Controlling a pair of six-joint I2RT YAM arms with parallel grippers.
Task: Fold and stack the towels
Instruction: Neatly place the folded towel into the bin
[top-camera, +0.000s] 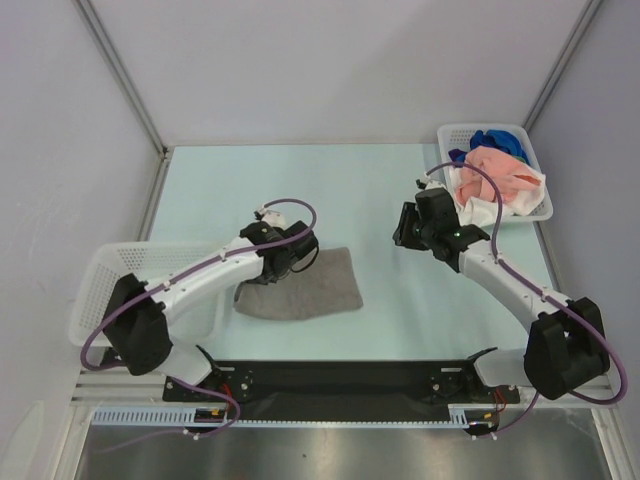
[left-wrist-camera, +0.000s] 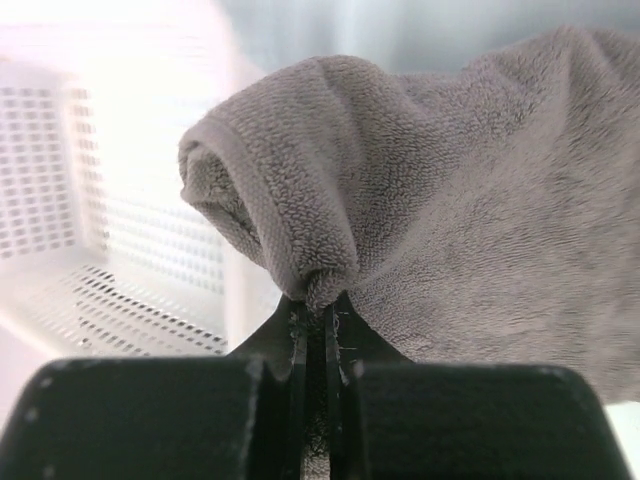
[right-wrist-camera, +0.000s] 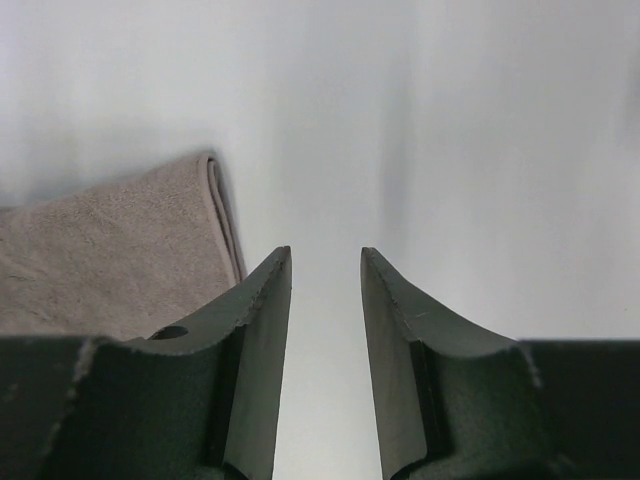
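Left pincer (left-wrist-camera: 322, 305) is closed tight on a raised fold of the grey towel (left-wrist-camera: 450, 200), which lies on the table (top-camera: 400, 180) between the arms, beside the left basket (top-camera: 95, 300). Right pincer (right-wrist-camera: 325, 255) stands half open, holding nothing, near the towel's right edge. A pink towel (top-camera: 495, 168), a blue towel (top-camera: 497, 140) and a white towel (top-camera: 465, 190) fill the far right basket (top-camera: 443, 135).

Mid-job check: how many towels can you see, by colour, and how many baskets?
Grey towel: 1, on the table
Pink towel: 1, in the right basket
White towel: 1, same basket
Blue towel: 1, same basket
Left basket: 1
Right basket: 1
Total: 4 towels visible and 2 baskets. The pile may hide more towels.
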